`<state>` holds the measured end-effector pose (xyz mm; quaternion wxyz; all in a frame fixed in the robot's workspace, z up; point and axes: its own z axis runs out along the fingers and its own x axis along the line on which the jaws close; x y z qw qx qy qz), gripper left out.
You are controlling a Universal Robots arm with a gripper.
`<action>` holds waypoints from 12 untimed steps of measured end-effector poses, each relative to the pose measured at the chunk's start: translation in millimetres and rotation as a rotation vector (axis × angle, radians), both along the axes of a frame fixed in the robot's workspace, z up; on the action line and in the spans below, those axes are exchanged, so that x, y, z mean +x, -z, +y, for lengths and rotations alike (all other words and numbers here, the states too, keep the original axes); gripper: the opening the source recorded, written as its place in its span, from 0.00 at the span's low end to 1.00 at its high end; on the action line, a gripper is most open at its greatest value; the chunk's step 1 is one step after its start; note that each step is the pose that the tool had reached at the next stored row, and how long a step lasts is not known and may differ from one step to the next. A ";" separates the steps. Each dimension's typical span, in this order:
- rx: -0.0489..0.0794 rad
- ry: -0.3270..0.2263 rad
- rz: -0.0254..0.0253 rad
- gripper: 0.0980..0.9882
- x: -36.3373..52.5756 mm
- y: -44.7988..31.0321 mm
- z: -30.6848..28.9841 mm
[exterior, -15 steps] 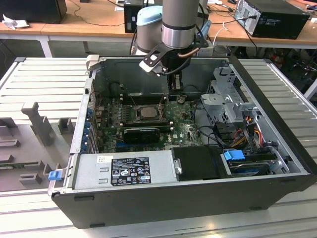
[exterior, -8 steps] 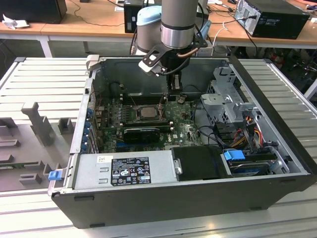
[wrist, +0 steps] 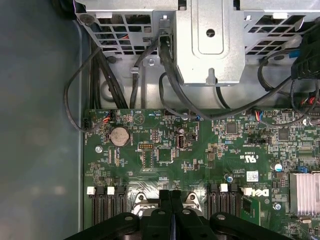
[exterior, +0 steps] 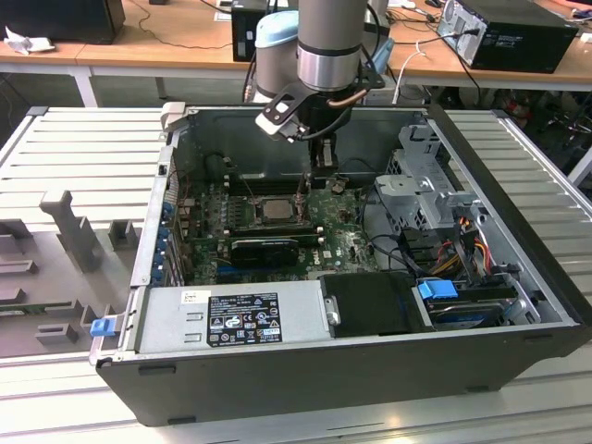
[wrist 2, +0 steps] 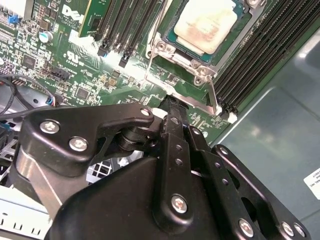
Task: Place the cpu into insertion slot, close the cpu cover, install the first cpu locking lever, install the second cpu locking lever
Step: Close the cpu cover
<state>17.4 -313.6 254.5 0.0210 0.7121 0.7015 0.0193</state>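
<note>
Second wrist view: cpu [wrist 2: 206, 22] seated, cpu cover [wrist 2: 167, 50] lowered. Gripper [wrist 2: 172, 105] pressed together, nothing gripped, at locking lever [wrist 2: 212, 97]. Risk judged: lever slipped past, left unlatched.

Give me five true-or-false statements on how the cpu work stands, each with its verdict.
1. The cpu lies flat inside the cut-out of the cpu cover. True.
2. The claw holds the cpu in the air. False: the cpu lies on the board, and the claw's tip is beside the cover's edge.
3. The claw's fingers are spread wide. False: in the first wrist view they lie together.
4. A round coin battery sits on the green motherboard. True.
5. The computer case has its side panel on. False: it lies open, its inside bare to view.
</note>
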 end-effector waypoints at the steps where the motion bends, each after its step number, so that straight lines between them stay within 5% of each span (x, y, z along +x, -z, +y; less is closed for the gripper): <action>1: 0.000 0.000 0.0000 0.01 -0.7 0.0 0.0; 12: 0.000 0.000 0.0000 0.01 -9.4 0.0 0.0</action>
